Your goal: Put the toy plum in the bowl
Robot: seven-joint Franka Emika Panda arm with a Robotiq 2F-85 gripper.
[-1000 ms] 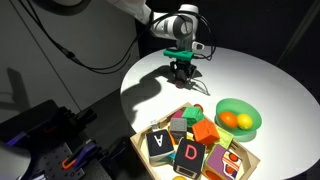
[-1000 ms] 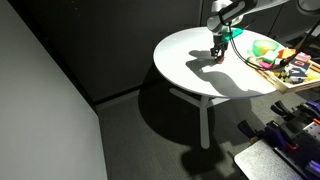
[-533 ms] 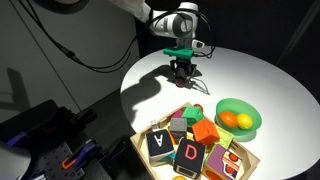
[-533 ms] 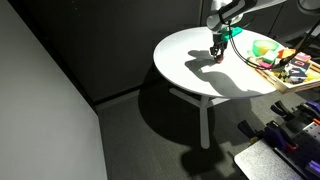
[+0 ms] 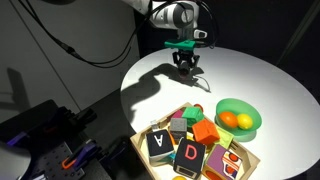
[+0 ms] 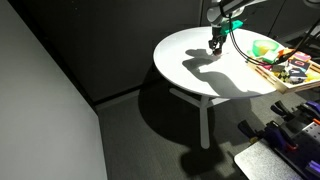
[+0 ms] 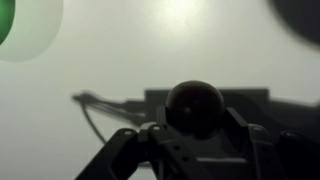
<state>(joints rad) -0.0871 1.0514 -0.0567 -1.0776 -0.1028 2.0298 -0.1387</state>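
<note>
Grasp step, status check.

- Gripper [image 7: 196, 132]: jaws partly closed on the toy plum [image 7: 195, 104]. In the wrist view the dark ball sat squarely between the fingers [image 7: 148, 138], filling the gap. I judged the hold centred and firm.
- Position: in both exterior views the gripper [image 5: 186, 67] [image 6: 215, 41] hung over the far part of the white table [image 5: 255, 72]. Its shadow lay on the surface beneath, so I took the plum to be clear of the tabletop. The plum itself was small but visible between the fingertips from outside.
- The bowl [image 5: 239, 133] [image 6: 265, 47] stood well apart from me, near the table's edge. It held an orange ball [image 5: 230, 119] and a yellow ball [image 5: 245, 121], but no plum. The blurred green patch in the corner of the wrist view [image 7: 20, 28] was probably that bowl.

Done: pick-up. Left: carry across to the bowl, lower over its rim, release. Roughly the halfway mark, by my reckoning.
</note>
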